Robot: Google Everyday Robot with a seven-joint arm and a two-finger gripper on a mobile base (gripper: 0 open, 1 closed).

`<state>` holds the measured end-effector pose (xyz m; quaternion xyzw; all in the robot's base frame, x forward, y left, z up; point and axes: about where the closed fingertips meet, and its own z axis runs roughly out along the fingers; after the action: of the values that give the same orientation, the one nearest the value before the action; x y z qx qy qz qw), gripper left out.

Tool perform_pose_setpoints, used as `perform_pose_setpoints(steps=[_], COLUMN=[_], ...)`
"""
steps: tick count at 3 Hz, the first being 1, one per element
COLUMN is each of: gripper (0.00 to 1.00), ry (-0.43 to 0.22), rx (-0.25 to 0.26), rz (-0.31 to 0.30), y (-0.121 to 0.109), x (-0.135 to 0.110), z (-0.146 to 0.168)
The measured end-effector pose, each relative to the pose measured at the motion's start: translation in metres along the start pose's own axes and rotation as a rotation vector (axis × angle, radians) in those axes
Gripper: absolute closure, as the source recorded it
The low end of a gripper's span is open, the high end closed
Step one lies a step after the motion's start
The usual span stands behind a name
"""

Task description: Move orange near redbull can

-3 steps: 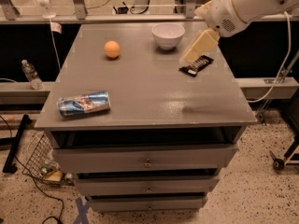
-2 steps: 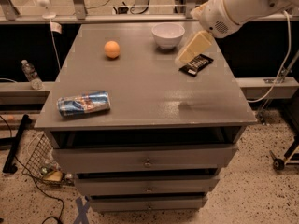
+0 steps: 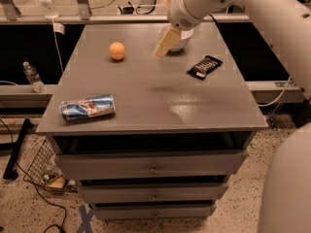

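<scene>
The orange [image 3: 116,50] sits on the grey cabinet top [image 3: 146,96] at the back left. The redbull can [image 3: 88,107] lies on its side near the front left corner, well apart from the orange. My gripper [image 3: 164,42] hangs above the back middle of the top, to the right of the orange and just in front of the white bowl [image 3: 182,41]. It holds nothing that I can see.
A black snack wrapper [image 3: 204,66] lies at the right of the top. The cabinet has drawers below [image 3: 153,168]. A water bottle [image 3: 33,76] stands on a ledge to the left. Cables and a wire basket lie on the floor at the left.
My arm has swung left, from over the black wrapper to in front of the bowl, closer to the orange. The orange and can have not moved.
</scene>
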<state>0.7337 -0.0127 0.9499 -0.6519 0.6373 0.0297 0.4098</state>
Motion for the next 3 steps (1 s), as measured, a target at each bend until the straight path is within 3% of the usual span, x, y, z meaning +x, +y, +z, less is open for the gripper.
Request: perform_pose_setpoints(steps=[1,3], gripper=[0.00,0.00], ry=[-0.038,-0.135], rx=[-0.028,-0.159], rz=[-0.053,-0.033], y=[-0.009,-0.001], x=[-0.023,-0.052], z=[0.035,0.084])
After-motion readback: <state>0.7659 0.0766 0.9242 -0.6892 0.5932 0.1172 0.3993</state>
